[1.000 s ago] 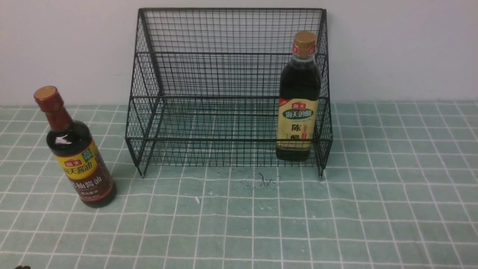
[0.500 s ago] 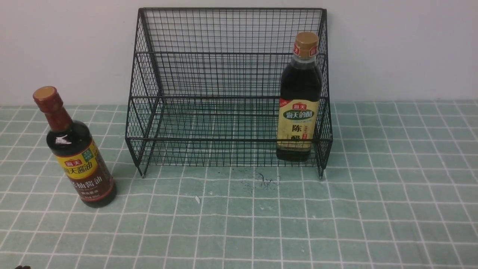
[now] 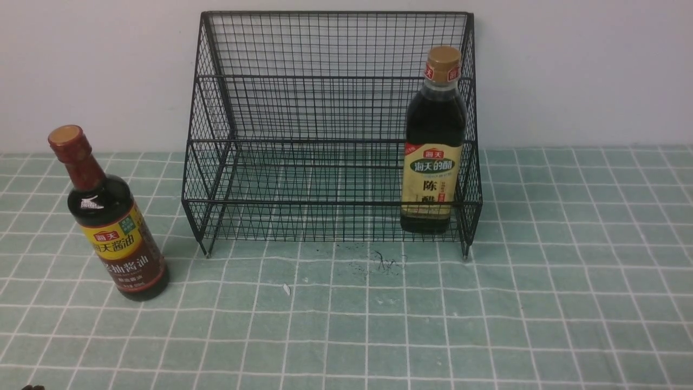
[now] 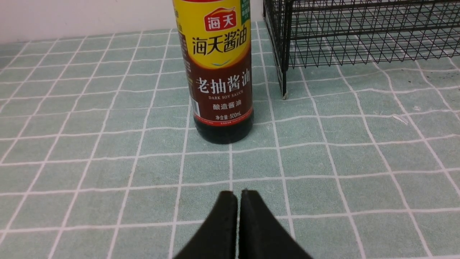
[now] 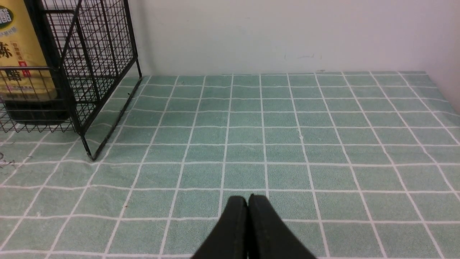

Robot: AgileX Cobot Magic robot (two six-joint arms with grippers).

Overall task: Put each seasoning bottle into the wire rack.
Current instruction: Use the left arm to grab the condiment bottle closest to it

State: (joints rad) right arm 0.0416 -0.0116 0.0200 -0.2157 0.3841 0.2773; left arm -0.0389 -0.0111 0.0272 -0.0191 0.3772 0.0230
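Note:
The round seasoning bottle (image 3: pixel 111 216), with red neck wrap and yellow-and-maroon label, stands on the cloth left of the wire rack (image 3: pixel 330 130). The left wrist view has this bottle (image 4: pixel 219 72) upright, a short way ahead of my left gripper (image 4: pixel 239 192), which is shut and empty. The squarer bottle (image 3: pixel 435 141), gold cap and cream label, stands inside the rack's lower tier at its right end. The right wrist view catches this bottle (image 5: pixel 25 61) behind the rack's mesh (image 5: pixel 100 54). My right gripper (image 5: pixel 248 198) is shut, empty, over bare cloth right of the rack.
A green checked cloth (image 3: pixel 541 303) covers the table, with a white wall behind the rack. A dark scribble mark (image 3: pixel 381 262) and a small white scrap (image 3: pixel 286 289) lie on the cloth before the rack. Only the tip of my left gripper shows in the front view, at its bottom left edge.

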